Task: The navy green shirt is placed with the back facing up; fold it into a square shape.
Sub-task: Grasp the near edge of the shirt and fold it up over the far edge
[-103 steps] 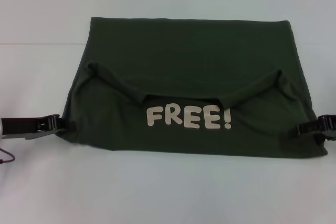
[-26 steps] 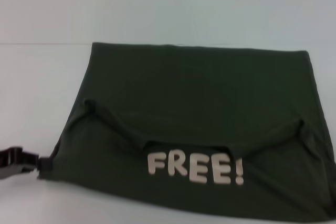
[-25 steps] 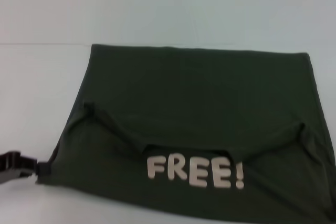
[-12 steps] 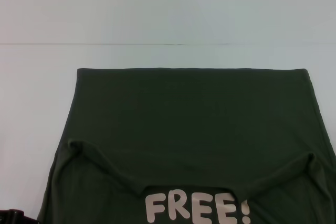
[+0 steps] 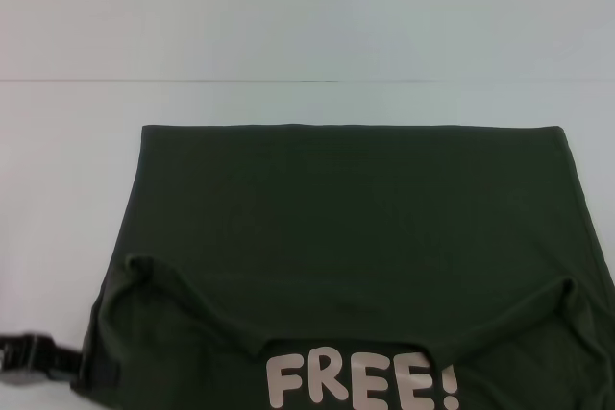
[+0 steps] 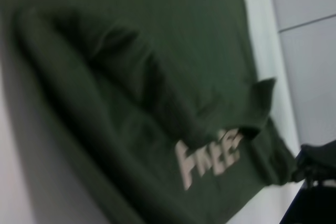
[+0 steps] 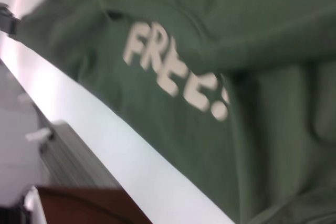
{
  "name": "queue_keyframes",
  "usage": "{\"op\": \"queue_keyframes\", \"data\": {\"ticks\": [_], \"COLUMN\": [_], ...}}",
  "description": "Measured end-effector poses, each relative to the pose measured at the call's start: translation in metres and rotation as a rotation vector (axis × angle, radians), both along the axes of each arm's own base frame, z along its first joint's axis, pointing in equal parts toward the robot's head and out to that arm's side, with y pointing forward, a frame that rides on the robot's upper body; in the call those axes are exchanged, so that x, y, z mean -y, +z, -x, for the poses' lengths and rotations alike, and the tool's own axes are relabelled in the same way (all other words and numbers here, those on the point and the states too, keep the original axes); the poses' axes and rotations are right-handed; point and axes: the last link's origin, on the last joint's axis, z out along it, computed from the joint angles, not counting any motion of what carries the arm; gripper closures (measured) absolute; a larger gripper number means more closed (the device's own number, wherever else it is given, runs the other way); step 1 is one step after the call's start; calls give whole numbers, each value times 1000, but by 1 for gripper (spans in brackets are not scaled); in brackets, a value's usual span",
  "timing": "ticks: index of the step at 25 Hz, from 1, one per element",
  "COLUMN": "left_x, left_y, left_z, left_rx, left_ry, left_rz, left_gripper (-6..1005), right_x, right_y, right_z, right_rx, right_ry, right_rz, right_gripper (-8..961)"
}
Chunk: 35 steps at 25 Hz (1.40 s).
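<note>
The navy green shirt (image 5: 346,228) lies flat on the white table (image 5: 288,26), its near part folded over so the pale "FREE!" lettering (image 5: 360,381) faces up at the near edge. Both sleeves are tucked inward as ridges. My left gripper (image 5: 77,370) sits low at the shirt's near left corner, shut on the fabric edge. The right wrist view shows the lettering (image 7: 173,72) and the shirt (image 7: 262,103). In the left wrist view my right gripper (image 6: 315,166) is a dark shape at the shirt's (image 6: 131,77) near right corner. It is outside the head view.
A thin seam (image 5: 288,81) crosses the table beyond the shirt. The table's front edge (image 7: 105,145) runs close to the shirt's near hem, with grey and brown structure below it.
Over the last second the shirt slid toward me, its far edge now lower in the head view. In the last half second the left gripper came further into view at the left corner.
</note>
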Motion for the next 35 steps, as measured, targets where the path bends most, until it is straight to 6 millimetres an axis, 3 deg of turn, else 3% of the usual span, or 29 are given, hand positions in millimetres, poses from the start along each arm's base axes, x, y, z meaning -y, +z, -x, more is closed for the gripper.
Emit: {"op": "queue_keyframes", "data": {"ticks": [8, 16, 21, 35], "left_x": [-32, -64, -75, -99], "left_y": [23, 23, 14, -8], "left_z": [-7, -10, -8, -3], "left_rx": [104, 158, 149, 123], "left_ry": [56, 116, 132, 180], "left_rz": [-237, -450, -529, -754], "left_gripper": [978, 976, 977, 977], "right_x": [-13, -38, -52, -91], "right_y": [25, 37, 32, 12], "right_z": [-1, -10, -14, -11], "right_rx": [-156, -236, -293, -277], "right_ry": [-89, -222, -287, -371], "right_rz": [-210, -483, -624, -817], "right_gripper": [916, 916, 916, 916]}}
